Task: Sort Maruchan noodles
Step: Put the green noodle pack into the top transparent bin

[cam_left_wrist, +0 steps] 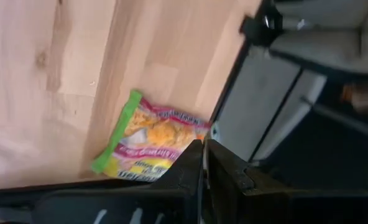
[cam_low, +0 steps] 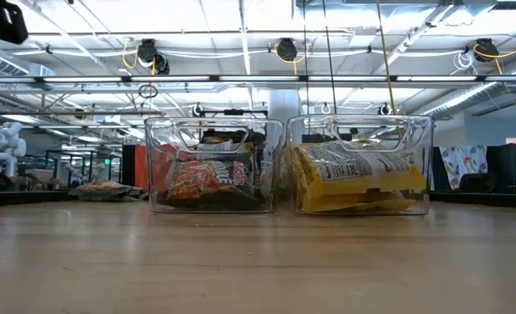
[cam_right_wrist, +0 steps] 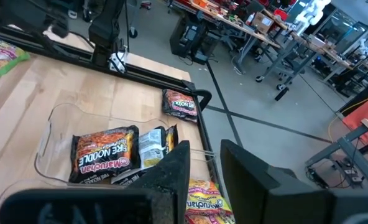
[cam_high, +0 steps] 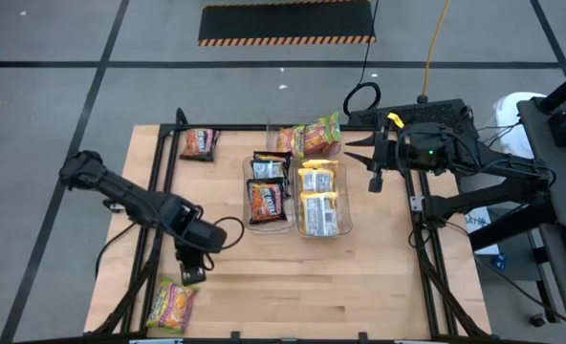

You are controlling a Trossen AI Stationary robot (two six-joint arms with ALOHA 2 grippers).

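Right up close, the left end effector (cam_left_wrist: 204,165) has its fingers pressed together, nothing between them, and the pink-green packet (cam_left_wrist: 147,144) lies flat on the surface (cam_left_wrist: 66,74) just beyond the tips. From above, that same packet (cam_high: 172,306) sits at the near left corner, with the left end effector (cam_high: 191,275) hovering just beside it, not touching.

Out to the middle now: two clear bins side by side. The left bin (cam_high: 269,188) holds dark packets (cam_high: 267,199), one face up and others stacked behind it. The right bin (cam_high: 321,199) holds yellow packets (cam_high: 320,211), pale backs up. From table height both bins show as partly filled, dark in the left bin (cam_low: 213,164), yellow in the right bin (cam_low: 360,164).

Behind the bins, a pink-green pair (cam_high: 312,139) lies in a third clear bin, touching the bins' far edge. A single dark packet (cam_high: 198,144) rests alone at the far left, well apart from the rest.

Over on the right, the right end effector (cam_high: 363,159) hangs above the surface's far right edge, beside the yellow bin, fingers spread with a clear gap and empty. Its own camera looks down past those fingers (cam_right_wrist: 171,168) at the dark bin and the lone dark packet (cam_right_wrist: 180,104) beyond.
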